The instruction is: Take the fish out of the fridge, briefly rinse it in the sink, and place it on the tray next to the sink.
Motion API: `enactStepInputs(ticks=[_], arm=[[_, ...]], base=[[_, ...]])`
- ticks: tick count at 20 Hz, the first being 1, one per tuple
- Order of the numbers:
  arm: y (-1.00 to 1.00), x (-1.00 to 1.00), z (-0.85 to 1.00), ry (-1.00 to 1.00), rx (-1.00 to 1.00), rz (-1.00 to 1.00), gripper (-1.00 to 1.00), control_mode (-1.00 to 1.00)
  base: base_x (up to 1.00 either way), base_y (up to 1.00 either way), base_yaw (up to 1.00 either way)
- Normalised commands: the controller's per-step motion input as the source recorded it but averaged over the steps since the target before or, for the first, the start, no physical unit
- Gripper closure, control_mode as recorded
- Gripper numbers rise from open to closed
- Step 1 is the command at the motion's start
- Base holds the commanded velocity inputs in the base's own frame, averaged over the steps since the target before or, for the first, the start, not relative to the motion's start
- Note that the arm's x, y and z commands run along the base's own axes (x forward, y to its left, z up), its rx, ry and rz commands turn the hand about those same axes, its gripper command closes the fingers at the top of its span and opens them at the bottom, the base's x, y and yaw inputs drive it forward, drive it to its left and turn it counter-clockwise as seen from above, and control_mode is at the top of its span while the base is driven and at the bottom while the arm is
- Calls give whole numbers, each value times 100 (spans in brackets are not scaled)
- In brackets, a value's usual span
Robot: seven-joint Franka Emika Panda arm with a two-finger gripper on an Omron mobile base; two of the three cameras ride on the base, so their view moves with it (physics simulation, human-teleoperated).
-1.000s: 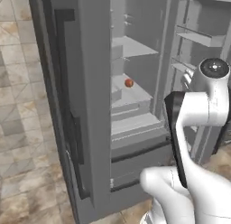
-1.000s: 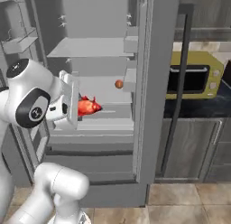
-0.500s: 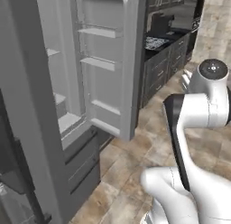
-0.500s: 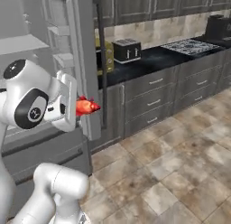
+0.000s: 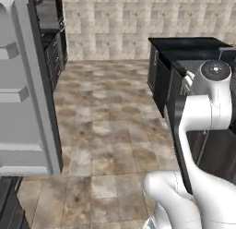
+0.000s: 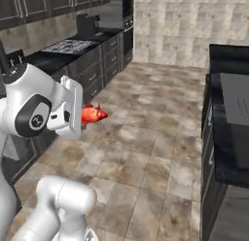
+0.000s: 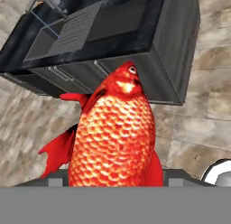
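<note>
Claw (image 6: 87, 114) grips fish (image 6: 93, 113); sink (image 7: 47, 40) beyond.

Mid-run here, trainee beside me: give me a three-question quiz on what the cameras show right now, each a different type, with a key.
1. True or false: the fish is lying on the tiled floor.
2. Multiple choice: in the hand view, what lies beyond the fish's head? A) an open fridge shelf B) a dark counter with the sink C) a yellow microwave
3. Fill in: in the right base view the red fish sticks out from the white ____ at the arm's end.

Key: 1 false, the tool holds it in the air; 2 B; 3 tool.
</note>
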Motion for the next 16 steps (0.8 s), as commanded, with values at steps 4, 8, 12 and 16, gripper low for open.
enactStepInputs(ticks=[4, 8, 12, 16], arm=[[0, 0, 0, 0, 0, 0, 100, 100], [0, 0, 0, 0, 0, 0, 100, 100], [0, 0, 0, 0, 0, 0, 100, 100], [0, 0, 0, 0, 0, 0, 100, 100]], base=[[31, -36, -89], [99, 4, -70], [100, 52, -64], [83, 95, -47]])
